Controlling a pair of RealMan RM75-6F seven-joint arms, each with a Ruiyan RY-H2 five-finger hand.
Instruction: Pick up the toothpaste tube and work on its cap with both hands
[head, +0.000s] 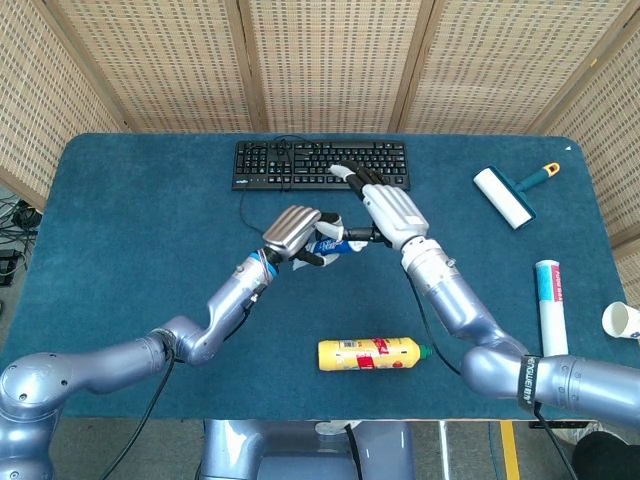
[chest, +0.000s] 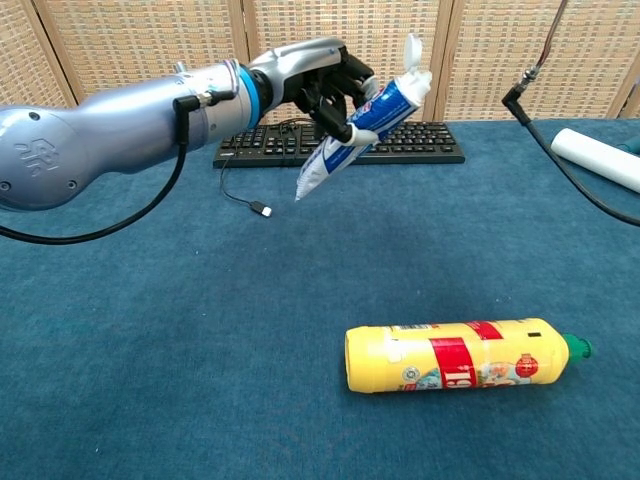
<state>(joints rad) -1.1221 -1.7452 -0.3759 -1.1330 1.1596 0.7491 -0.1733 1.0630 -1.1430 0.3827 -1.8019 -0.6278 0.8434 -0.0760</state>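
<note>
My left hand (head: 295, 231) grips the blue and white toothpaste tube (head: 327, 245) around its middle and holds it above the table. In the chest view this left hand (chest: 322, 82) keeps the tube (chest: 362, 128) tilted, with the white cap (chest: 411, 52) up and the crimped end down. The cap's flip lid stands up and nothing touches it there. In the head view my right hand (head: 386, 209) hovers just right of the cap end with its fingers spread and its thumb toward the cap. It holds nothing and does not show in the chest view.
A black keyboard (head: 320, 164) lies at the back with a loose cable plug (chest: 259, 209) before it. A yellow bottle (head: 369, 353) lies near the front edge. At the right are a lint roller (head: 506, 195), a white tube (head: 550, 300) and a cup (head: 622, 320).
</note>
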